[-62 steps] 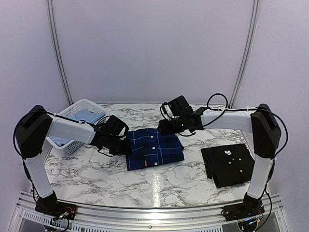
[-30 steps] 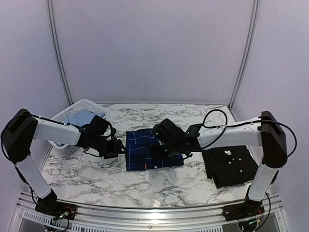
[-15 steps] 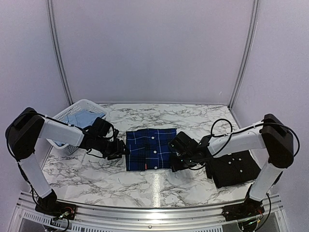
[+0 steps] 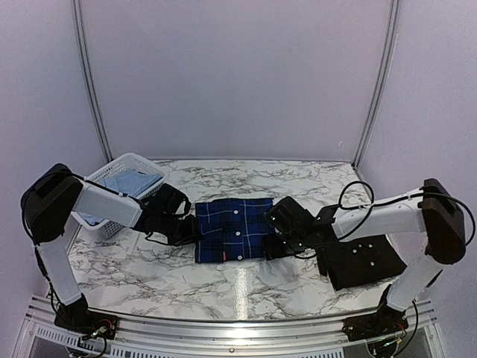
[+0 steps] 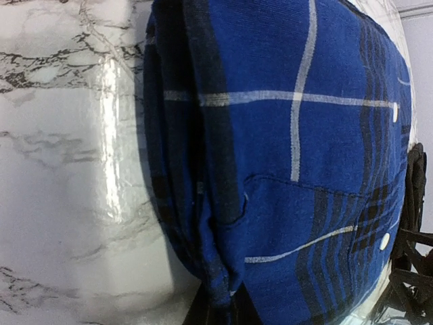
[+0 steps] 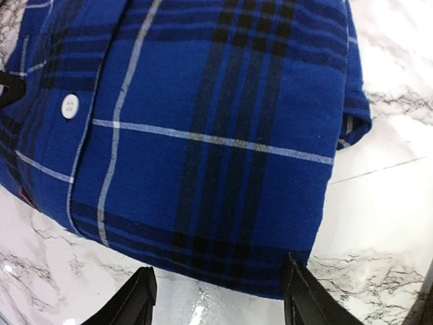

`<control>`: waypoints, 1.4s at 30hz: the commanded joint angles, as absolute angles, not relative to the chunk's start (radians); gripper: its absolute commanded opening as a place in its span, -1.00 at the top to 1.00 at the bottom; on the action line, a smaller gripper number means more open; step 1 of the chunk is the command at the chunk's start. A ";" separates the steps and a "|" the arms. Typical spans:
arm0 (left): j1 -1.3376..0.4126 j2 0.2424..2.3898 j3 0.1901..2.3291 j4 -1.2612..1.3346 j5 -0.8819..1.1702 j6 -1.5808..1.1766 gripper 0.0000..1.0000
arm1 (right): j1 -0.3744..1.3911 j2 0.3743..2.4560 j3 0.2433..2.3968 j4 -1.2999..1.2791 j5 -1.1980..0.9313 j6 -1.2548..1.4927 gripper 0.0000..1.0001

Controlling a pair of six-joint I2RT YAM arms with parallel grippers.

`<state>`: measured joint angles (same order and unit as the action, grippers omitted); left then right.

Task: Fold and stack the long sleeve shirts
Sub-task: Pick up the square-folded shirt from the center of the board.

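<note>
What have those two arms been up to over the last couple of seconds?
The right jaws swung from over the plaid shirt down to its right edge and now stand open astride it. The left jaws closed on its left edge. The black shirt and the basket stayed put.

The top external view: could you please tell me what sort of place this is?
Most likely a robot lab test booth, not a home: bare pale walls close in a marble-pattern table, and two robot arms are bolted to a metal rail at its near edge.
</note>
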<state>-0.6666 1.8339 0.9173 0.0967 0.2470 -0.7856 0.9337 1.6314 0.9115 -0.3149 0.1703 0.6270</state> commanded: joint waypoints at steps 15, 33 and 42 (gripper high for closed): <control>-0.638 1.748 0.972 -0.115 0.162 -0.676 1.00 | 0.783 1.658 0.971 -0.134 0.174 0.540 0.02; -0.621 1.667 0.998 -0.220 0.188 -0.616 1.00 | 0.780 1.851 1.021 -0.029 0.228 0.572 0.45; -0.613 1.625 1.026 -0.249 0.180 -0.604 1.00 | 0.814 1.899 1.030 -0.009 0.175 0.607 0.84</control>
<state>-0.6243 1.6810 0.9810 -0.2024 0.1822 -0.6289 0.7937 1.8683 0.9981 -0.0257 0.1959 0.5789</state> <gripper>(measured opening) 0.026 0.102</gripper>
